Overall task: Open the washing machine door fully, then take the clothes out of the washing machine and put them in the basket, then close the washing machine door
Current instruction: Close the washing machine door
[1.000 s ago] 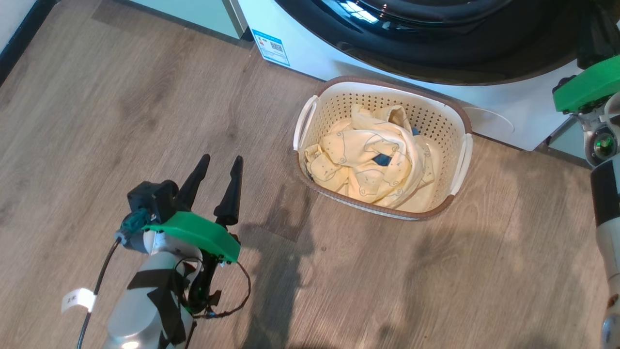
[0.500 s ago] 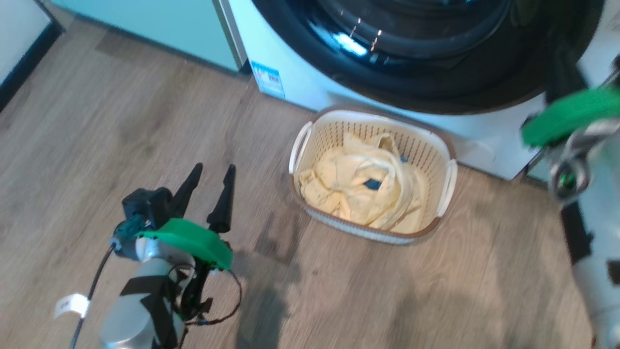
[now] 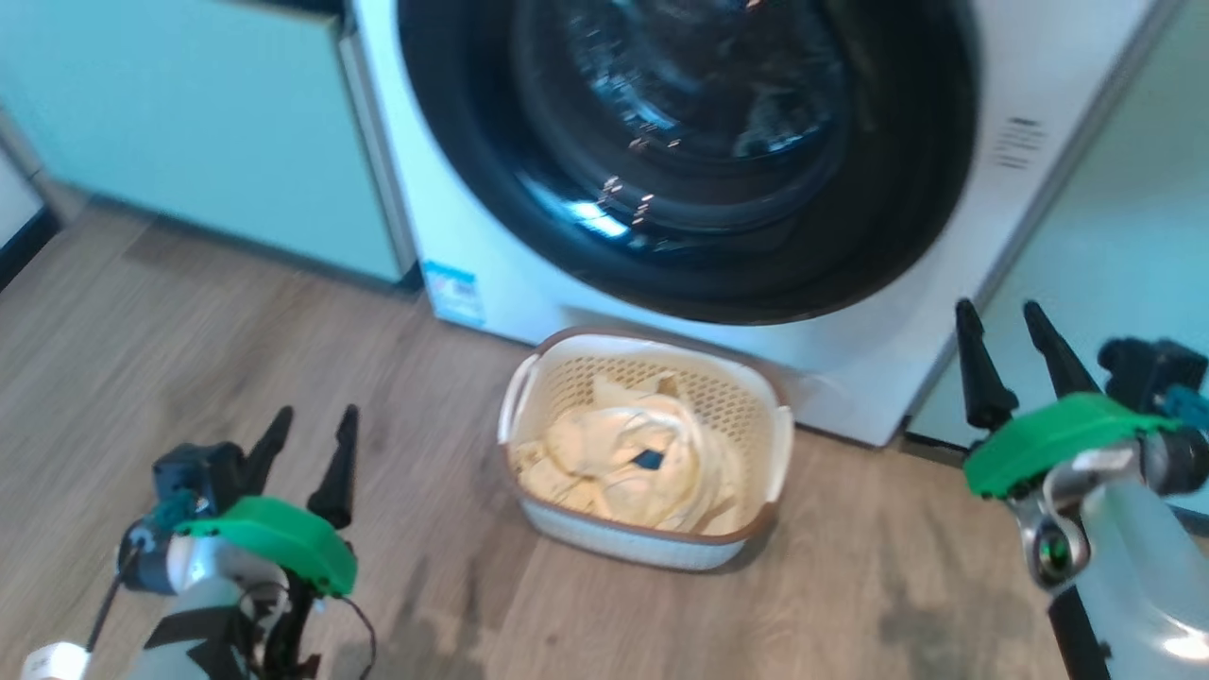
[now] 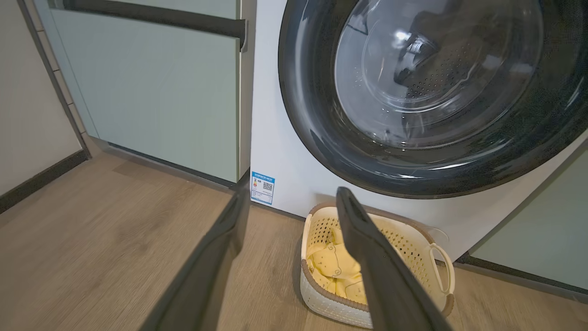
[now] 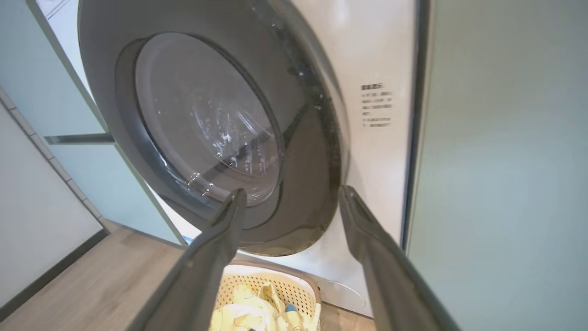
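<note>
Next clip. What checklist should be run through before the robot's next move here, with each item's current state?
1. Clothes lying in the basket: ok.
2. Washing machine door shut flush against the washing machine: ok.
3. Door latched: cannot tell.
4. Drum emptied: cannot tell, reflections hide part of it.
5. Left claw open, holding nothing: ok.
6. Right claw open, holding nothing: ok.

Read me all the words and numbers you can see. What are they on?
Blue label on the washer: too small to read.
Grey print right of the door: too small to read.
White tag by the left arm: blurred.
</note>
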Robot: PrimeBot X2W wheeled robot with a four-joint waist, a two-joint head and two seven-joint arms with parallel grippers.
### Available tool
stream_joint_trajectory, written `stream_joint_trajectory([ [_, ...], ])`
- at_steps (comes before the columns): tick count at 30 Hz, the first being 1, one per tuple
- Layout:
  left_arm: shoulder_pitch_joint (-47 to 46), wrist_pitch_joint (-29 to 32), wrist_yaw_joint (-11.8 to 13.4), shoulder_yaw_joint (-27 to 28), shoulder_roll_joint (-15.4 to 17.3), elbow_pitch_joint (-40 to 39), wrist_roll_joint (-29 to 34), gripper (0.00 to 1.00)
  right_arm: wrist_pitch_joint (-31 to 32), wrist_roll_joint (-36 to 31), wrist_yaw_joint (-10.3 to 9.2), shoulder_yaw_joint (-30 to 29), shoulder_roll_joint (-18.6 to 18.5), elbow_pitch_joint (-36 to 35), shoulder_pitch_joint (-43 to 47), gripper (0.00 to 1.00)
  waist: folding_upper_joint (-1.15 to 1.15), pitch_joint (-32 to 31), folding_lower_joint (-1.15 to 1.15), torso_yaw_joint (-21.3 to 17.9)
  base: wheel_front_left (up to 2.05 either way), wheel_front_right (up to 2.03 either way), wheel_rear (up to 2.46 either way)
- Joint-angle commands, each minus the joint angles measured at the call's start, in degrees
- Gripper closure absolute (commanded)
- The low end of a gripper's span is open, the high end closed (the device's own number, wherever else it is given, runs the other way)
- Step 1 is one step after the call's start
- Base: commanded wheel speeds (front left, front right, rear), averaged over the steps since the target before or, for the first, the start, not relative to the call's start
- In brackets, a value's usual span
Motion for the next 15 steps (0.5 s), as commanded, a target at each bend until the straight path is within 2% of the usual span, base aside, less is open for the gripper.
stream_joint_trajectory([
  [1,-2.3,-0.5,-0.1,2.9,2.0,-1.6,0.0,0.00,-0.4,-0.5,0.19,0.0,0.4,-2.4,-0.8,0.00,0.00,-2.2,0.01,-2.9,0.00,0.00,0.00],
  [5,-1.9,-0.5,-0.1,5.6,2.1,-1.2,0.1,0.00,-0.4,-2.3,0.19,-2.7,0.4,-4.8,2.9,0.00,0.00,-3.5,0.01,-5.9,0.00,0.00,0.00],
  [15,0.2,-0.5,-0.1,5.1,2.5,-1.2,0.2,0.00,-0.4,-6.1,0.19,-8.0,0.4,-14.5,13.5,0.00,0.00,-5.7,0.01,-12.2,0.00,0.00,0.00],
])
